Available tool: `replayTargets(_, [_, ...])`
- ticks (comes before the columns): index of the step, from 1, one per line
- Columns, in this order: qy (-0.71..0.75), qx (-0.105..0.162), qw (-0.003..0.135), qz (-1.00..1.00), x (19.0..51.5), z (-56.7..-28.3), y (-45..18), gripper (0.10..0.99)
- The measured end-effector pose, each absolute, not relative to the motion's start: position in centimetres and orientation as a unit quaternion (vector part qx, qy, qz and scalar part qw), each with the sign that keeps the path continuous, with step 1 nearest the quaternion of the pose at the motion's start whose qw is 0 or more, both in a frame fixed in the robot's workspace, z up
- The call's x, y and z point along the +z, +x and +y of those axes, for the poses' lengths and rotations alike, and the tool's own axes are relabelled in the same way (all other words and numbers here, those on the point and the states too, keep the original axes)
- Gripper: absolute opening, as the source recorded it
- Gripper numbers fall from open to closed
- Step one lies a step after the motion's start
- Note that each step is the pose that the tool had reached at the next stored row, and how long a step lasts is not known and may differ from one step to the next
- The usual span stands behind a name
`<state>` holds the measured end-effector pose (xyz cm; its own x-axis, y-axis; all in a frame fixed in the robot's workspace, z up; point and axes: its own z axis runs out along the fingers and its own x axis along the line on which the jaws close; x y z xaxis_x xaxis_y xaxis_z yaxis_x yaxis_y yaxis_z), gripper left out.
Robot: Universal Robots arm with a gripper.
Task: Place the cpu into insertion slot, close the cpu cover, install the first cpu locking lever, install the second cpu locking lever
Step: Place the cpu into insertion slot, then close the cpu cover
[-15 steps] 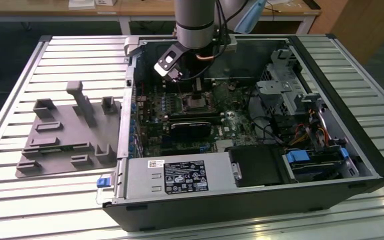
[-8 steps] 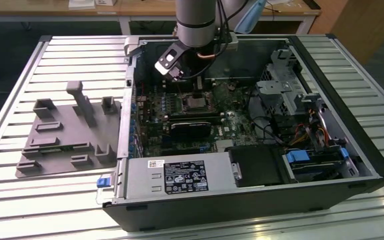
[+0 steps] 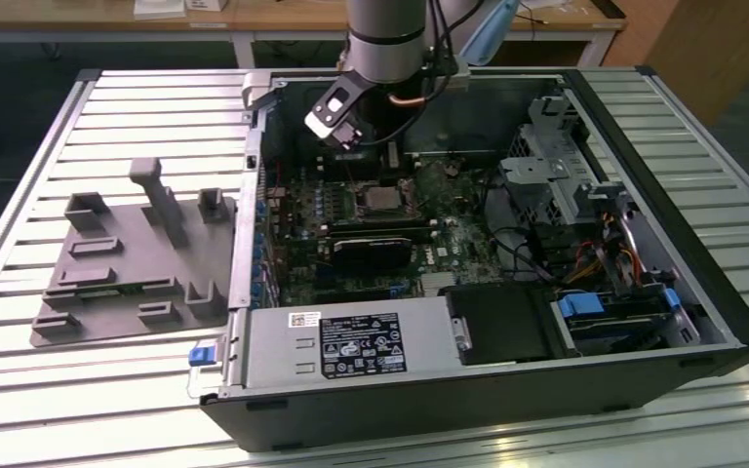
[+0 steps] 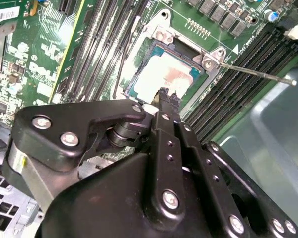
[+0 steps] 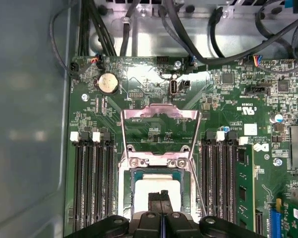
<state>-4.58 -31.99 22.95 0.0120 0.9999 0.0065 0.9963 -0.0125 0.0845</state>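
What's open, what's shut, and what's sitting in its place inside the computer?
cpu: lying in the insertion slot
cpu cover: open, flipped back
locking lever: unlatched, sticking out
claw: shut, tips at the cpu
computer case: side open

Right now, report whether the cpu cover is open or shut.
Open. In the first wrist view the cover lies flipped back, clear of the cpu, which sits bare.

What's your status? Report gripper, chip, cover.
Gripper shut, tips at the chip. Chip seated in socket. Cover open, flipped back. Lever unlatched beside it.
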Motion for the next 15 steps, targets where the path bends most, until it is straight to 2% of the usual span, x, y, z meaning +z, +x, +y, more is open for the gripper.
replayTargets(8, [0.711,0.032,0.028,0.702,24.8,-32.0,-4.6,0.102])
replayTargets(15, [0.711,0.032,0.028,0.702,25.0,-32.0,-4.6,0.102])
